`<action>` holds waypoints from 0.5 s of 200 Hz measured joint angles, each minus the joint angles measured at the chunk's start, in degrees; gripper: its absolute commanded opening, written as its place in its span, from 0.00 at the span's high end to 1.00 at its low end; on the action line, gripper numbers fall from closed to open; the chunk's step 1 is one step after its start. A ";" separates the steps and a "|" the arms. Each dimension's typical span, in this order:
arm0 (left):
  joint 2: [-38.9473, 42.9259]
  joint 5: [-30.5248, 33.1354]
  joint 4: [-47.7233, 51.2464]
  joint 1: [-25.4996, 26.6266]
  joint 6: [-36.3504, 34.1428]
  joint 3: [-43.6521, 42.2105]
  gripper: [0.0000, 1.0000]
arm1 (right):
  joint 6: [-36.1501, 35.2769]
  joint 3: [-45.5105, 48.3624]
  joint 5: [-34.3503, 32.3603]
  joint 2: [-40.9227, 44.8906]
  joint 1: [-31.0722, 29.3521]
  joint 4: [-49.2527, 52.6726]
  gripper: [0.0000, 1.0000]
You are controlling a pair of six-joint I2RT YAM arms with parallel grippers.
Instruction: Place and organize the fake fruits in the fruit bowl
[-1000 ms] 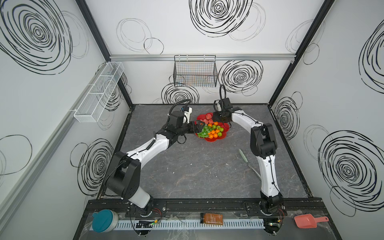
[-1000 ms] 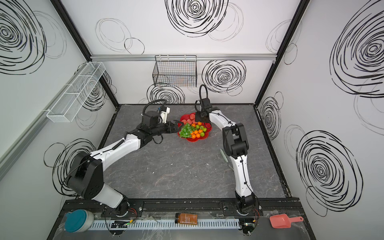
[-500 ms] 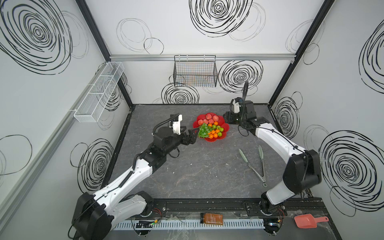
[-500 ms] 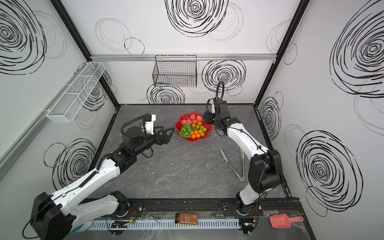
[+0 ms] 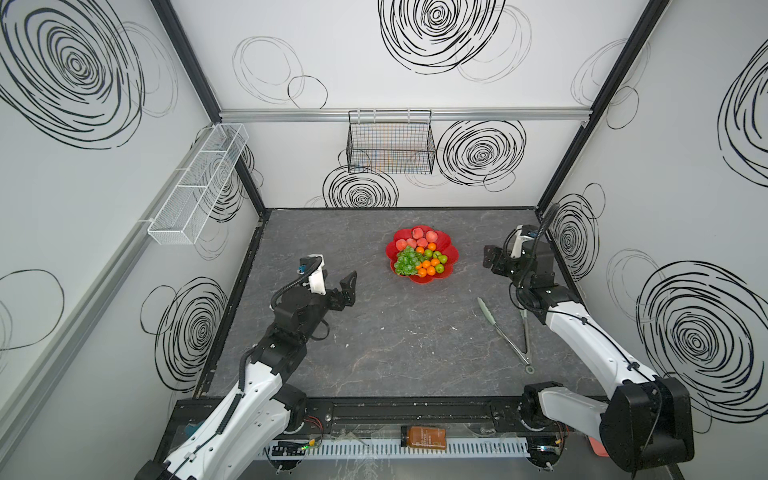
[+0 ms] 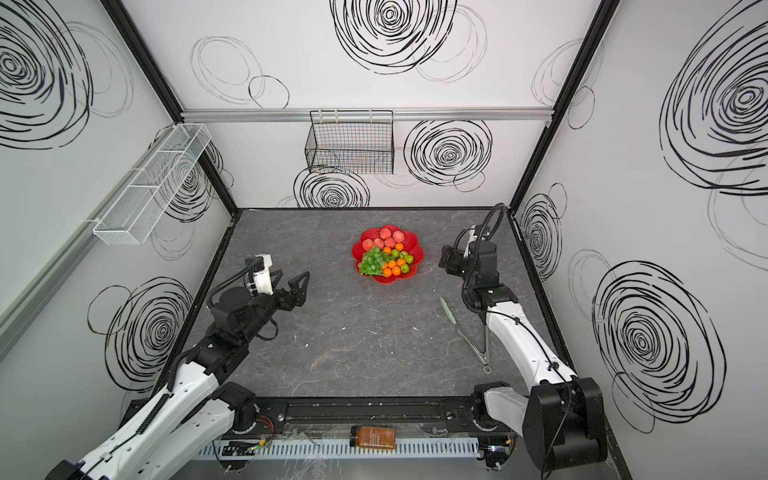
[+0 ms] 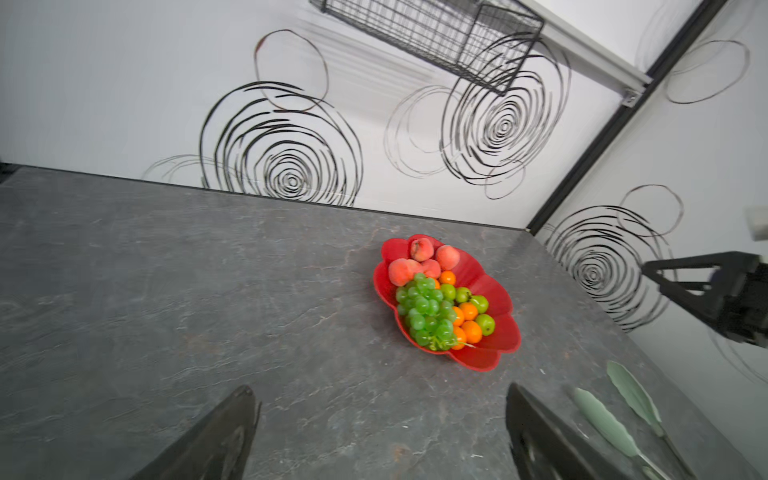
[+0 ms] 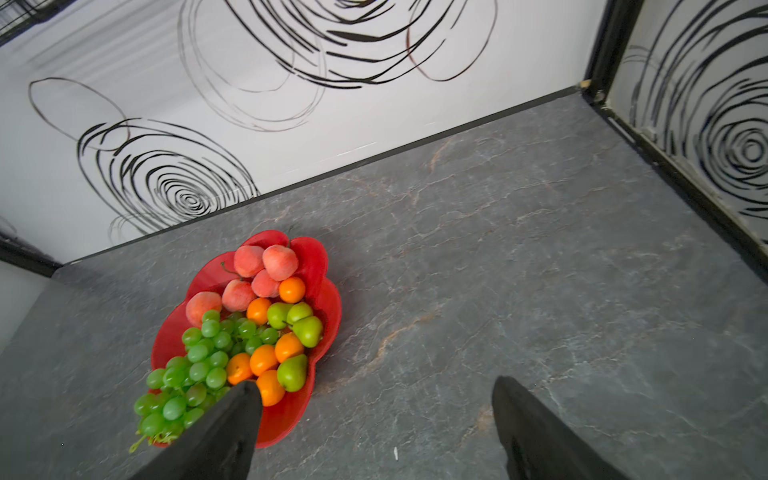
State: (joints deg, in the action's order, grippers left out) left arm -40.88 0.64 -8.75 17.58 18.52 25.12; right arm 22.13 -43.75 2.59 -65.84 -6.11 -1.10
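The red flower-shaped fruit bowl (image 5: 452, 258) (image 6: 418, 252) stands on the dark table near the back, right of the middle. It holds the fake fruits: a bunch of green grapes (image 5: 406, 262) (image 7: 424, 307) (image 8: 195, 361), pinkish peaches (image 5: 419, 242), oranges (image 5: 430, 267) and small green apples (image 5: 441, 258). My left gripper (image 5: 338, 278) (image 7: 379, 390) hangs open and empty, well to the bowl's left and nearer the front. The right gripper (image 5: 487, 259) (image 8: 375, 384) is open and empty just right of the bowl (image 8: 316, 257), apart from it.
Pale-green tongs (image 5: 503, 328) (image 7: 611, 419) lie on the table in front of the right gripper, beside the right arm. A black wire basket (image 5: 390, 145) hangs on the back wall and a white mesh rack (image 5: 195, 187) on the left wall. An amber bottle (image 5: 423, 436) lies on the front rail.
Both grippers have drawn back from the bowl, the left toward the front left, the right out to the right side. The right gripper's jaws have spread wider.
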 measured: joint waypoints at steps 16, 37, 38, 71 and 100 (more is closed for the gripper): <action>-0.87 -0.15 -2.12 -2.36 -2.51 -2.64 0.04 | 0.02 0.98 -1.70 0.33 1.66 -1.95 0.02; -3.93 -0.15 -5.88 -3.30 -5.79 -4.85 0.04 | -0.17 5.44 -4.76 2.51 3.06 -6.58 0.00; -4.02 -0.17 -6.10 -3.32 -5.88 -4.92 0.04 | -0.20 5.64 -4.83 2.60 3.13 -6.84 0.00; -9.14 1.11 -13.64 -5.79 -10.64 -8.68 0.04 | -1.86 13.51 -8.94 4.70 5.84 -14.05 0.00; -13.31 1.84 -17.64 -9.18 -13.51 -10.05 0.04 | -4.90 17.14 -9.20 1.57 9.42 -20.48 0.00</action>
State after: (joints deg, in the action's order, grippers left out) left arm -54.19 2.48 -26.39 8.40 5.02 15.07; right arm 17.23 -26.61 -6.61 -64.27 3.31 -21.58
